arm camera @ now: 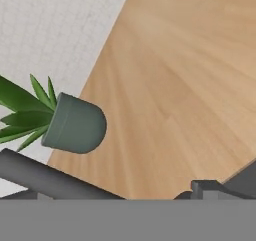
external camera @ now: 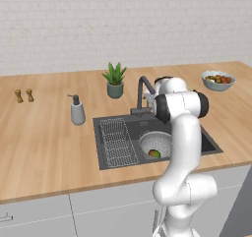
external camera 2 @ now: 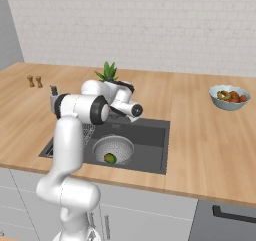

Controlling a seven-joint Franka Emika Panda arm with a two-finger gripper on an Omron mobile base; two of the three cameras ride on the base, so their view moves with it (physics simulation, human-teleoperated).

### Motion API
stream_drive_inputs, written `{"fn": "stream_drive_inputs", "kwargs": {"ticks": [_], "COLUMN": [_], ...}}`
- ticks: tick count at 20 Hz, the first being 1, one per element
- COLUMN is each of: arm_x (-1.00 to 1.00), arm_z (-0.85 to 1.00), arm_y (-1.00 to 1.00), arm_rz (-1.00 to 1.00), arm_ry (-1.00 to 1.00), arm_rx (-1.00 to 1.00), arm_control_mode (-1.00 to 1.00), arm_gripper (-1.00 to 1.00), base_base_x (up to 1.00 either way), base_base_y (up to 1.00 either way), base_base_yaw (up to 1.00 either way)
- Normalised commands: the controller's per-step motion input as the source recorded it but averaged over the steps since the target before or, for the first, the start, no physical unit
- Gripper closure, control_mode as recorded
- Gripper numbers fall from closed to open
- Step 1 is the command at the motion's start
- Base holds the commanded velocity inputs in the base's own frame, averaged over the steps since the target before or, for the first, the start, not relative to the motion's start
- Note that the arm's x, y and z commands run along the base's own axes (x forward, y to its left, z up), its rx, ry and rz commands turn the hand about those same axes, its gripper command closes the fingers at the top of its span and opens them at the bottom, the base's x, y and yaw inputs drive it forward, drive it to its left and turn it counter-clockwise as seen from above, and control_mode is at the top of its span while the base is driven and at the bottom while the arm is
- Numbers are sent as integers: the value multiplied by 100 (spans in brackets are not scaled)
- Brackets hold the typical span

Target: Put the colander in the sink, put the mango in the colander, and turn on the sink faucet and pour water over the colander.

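Already one colander (external camera: 156,143) sat in the right half of the sink (external camera: 110,124), and one mango (external camera: 154,154) lay inside it, against the near wall of the bowl. From the right base view the same mango (external camera 2: 110,158) showed green with a yellow-orange patch, low in the colander (external camera 2: 113,150), with the dark basin (external camera 2: 150,147) around it. One wire rack (external camera: 118,142) filled the left half of the sink.

One faucet (external camera: 141,91) rose at the back rim, its spout bent forward over the basin. The arm's hand was up beside it, at about spout height; the jaws themselves were hidden behind the wrist in both base views, and they stood wide apart with nothing between them. In the hand view a dark grey bar of the faucet (arm camera: 45,177) crossed the lower left, and whether the hand touched it could not be told.

One potted plant (external camera: 114,80) stood on the worktop (external camera: 44,137) just behind the faucet; the hand view showed its pot (arm camera: 75,125) lying sideways in frame, with green leaves to the left. One soap dispenser (external camera: 77,110) stood left of the sink. Two small brown shakers (external camera: 24,95) stood together far left. One bowl (external camera: 218,80) heaped with fruit stood well apart on the right.
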Motion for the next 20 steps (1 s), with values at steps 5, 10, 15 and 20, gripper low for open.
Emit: {"fn": "stream_drive_inputs", "kwargs": {"ticks": [5,10,15,20], "arm_x": [5,0,-1,-5], "arm_z": [0,0,0,0], "arm_y": [-1,-52,-76,-94], "arm_rz": [-3,-7,-9,-8], "arm_ry": [4,0,0,0], "arm_rx": [0,0,2,6], "arm_control_mode": [-100,-100,-100,-100], "arm_gripper": [100,100,100,100], "base_base_x": [0,0,0,0], "base_base_y": [0,0,0,0], "base_base_yaw": [0,0,0,0]}}
